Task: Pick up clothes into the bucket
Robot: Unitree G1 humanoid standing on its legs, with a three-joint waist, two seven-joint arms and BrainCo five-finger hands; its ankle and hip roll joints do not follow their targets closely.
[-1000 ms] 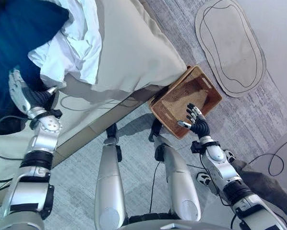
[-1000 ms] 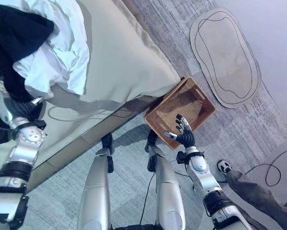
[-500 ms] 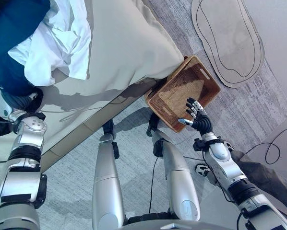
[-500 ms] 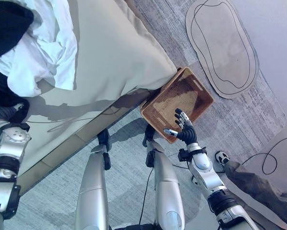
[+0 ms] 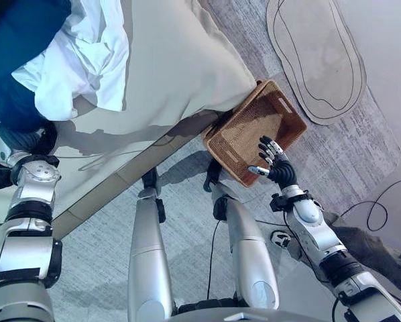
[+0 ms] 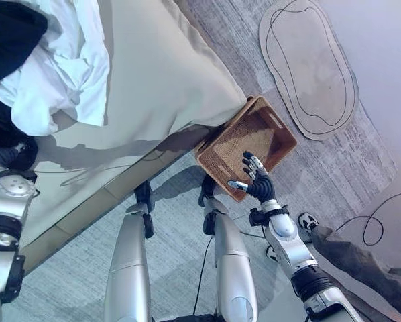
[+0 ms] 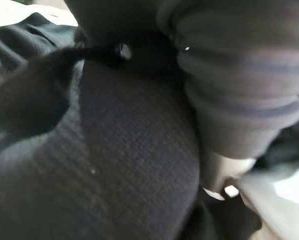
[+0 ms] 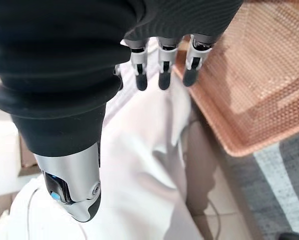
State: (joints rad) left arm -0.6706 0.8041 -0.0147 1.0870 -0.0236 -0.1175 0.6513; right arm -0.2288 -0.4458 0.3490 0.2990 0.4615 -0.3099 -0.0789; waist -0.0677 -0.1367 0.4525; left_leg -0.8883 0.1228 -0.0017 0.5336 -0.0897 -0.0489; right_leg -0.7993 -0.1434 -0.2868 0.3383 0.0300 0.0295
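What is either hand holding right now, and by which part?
The right hand holds nothing; its fingers are straight over the near edge of the basket. The left hand is pushed into the dark clothes, fingers hidden, so any hold cannot be told.

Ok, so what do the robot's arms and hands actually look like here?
Both arms are silver-grey shells broken by black bands at the joints. The right robot hand has silver fingers with dark tips, and a dark ribbed cover over its back and wrist. The left robot hand shows the same dark ribbed cover above a round silver wrist joint.
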